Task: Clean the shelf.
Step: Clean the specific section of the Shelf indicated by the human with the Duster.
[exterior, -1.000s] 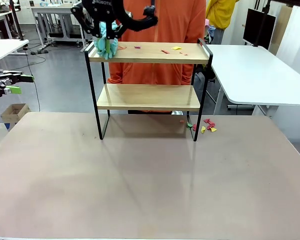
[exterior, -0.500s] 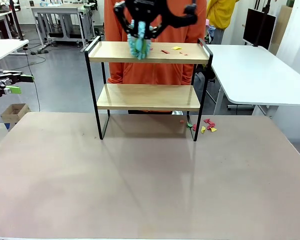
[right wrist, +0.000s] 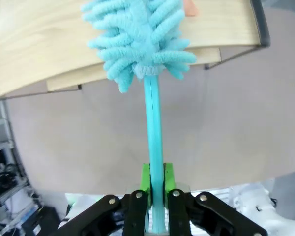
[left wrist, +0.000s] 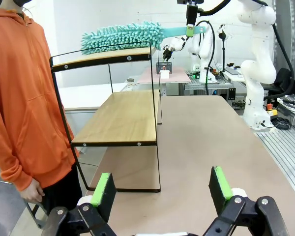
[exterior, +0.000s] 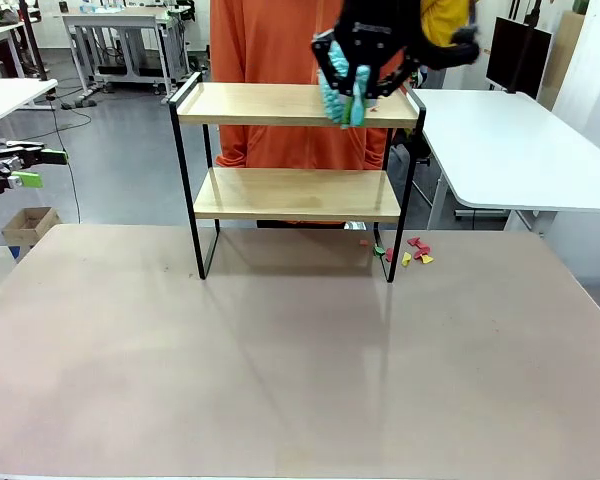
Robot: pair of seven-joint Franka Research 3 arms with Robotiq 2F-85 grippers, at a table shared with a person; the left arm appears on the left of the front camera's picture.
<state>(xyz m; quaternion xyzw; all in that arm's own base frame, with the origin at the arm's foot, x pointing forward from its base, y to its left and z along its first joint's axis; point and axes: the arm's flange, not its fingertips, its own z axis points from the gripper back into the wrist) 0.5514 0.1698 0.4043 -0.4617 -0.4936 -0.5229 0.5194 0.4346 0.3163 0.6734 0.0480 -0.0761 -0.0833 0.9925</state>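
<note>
Right wrist view: the right gripper (right wrist: pixel 156 178) is clamped on the handle of a turquoise microfibre duster (right wrist: pixel 140 39), whose head seems to rest on the top board of the shelf (right wrist: pixel 34 49). The shelf stands toward the far side of the table (exterior: pixel 280 380), before a person (exterior: pixel 270 40). The left gripper (left wrist: pixel 161 186) gapes wide, empty.

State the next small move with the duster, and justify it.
Probably sweep the duster on to the top board's right end: the right end effector grips its handle, its head sits short of that end, a scrap beside it.
</note>
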